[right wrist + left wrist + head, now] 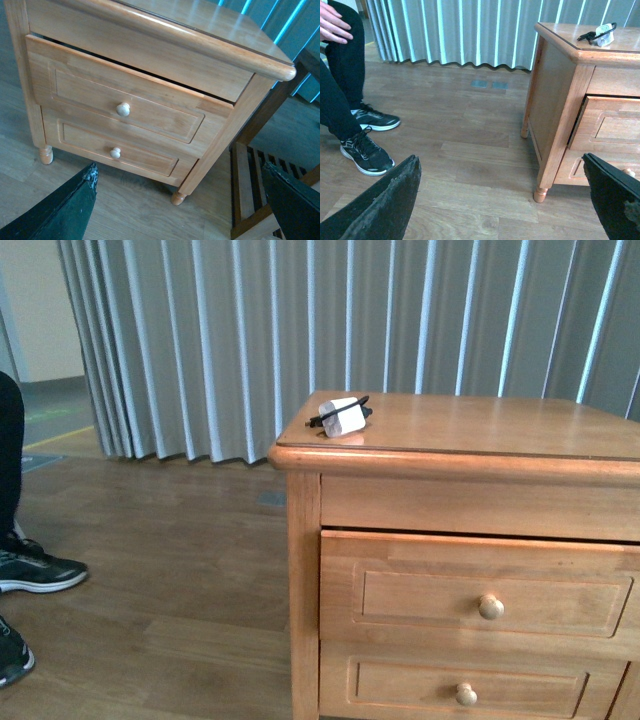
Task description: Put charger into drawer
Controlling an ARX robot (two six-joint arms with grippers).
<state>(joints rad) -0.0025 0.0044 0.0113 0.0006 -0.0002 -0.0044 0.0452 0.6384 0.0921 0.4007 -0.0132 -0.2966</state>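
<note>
Charger [342, 417]: on desk [500, 425] top, near its left edge.
Drawer [430, 595]: upper one in desk front, barely ajar.
Grippers: left gripper [499, 160] and right gripper [180, 167] both spread apart, empty.
Technique: pinch knob [490, 607] squarely; pull straight out.

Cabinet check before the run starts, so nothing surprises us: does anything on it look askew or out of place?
The upper drawer sits slightly pulled out, a dark gap along its top edge, while the lower drawer looks closed. The charger lies on the cabinet top near a corner. No damage shows.

White charger [342, 417] w/ black cable atop cabinet; drawer [480, 595] (1 knob) slightly ajar.
</note>
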